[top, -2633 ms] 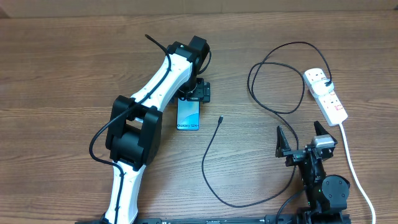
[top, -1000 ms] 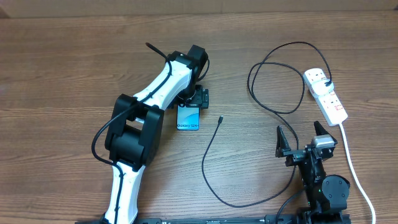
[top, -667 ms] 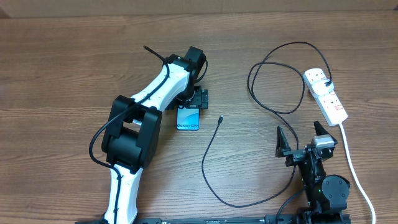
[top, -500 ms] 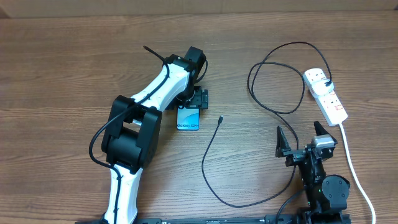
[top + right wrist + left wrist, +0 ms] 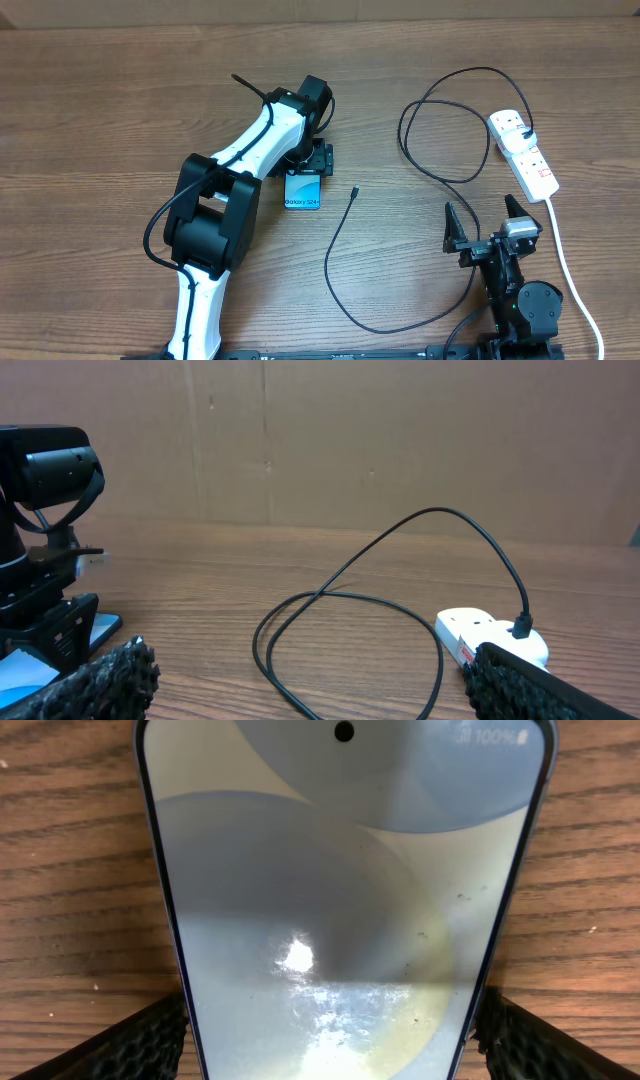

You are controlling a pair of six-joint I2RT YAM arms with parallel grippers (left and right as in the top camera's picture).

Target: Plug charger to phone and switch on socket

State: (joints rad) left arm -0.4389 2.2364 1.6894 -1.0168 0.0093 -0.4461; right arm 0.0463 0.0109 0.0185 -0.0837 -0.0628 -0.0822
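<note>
Table: the brown wood-grain table (image 5: 90, 100) carries everything, with both arms reaching in from its near edge
Left arm: the white-and-black left arm (image 5: 245, 150) stretches to mid-table. Its left gripper (image 5: 311, 160) is narrowed to the width of the slim blue-screened phone (image 5: 303, 192), and its ribbed black pads (image 5: 160, 1035) touch both long edges, so it appears to pin the phone flat
Right arm: the black right gripper (image 5: 483, 222) stands spread wide and empty by the near edge, well apart from all it must handle
Socket: the white elongated power strip (image 5: 523, 153) lies at the far right; whether it is switched on is too small to read
Charger: the long thin black charger cable (image 5: 328, 262) loops from its black plug (image 5: 527, 133), seated in a white adapter on the strip, round to mid-table
Phone: it lies flat, "Galaxy S24" end free and facing the robot
Tip: the small black connector tip (image 5: 354, 191) rests just right of the phone, unplugged
Risk: the tip is tiny and flat on the wood, so wide jaws could close skew or drag slack cable. The wrist view shows a camera dot at the clamped end, so the port is probably at the free end, facing the robot. An off-axis push could slide the phone
</note>
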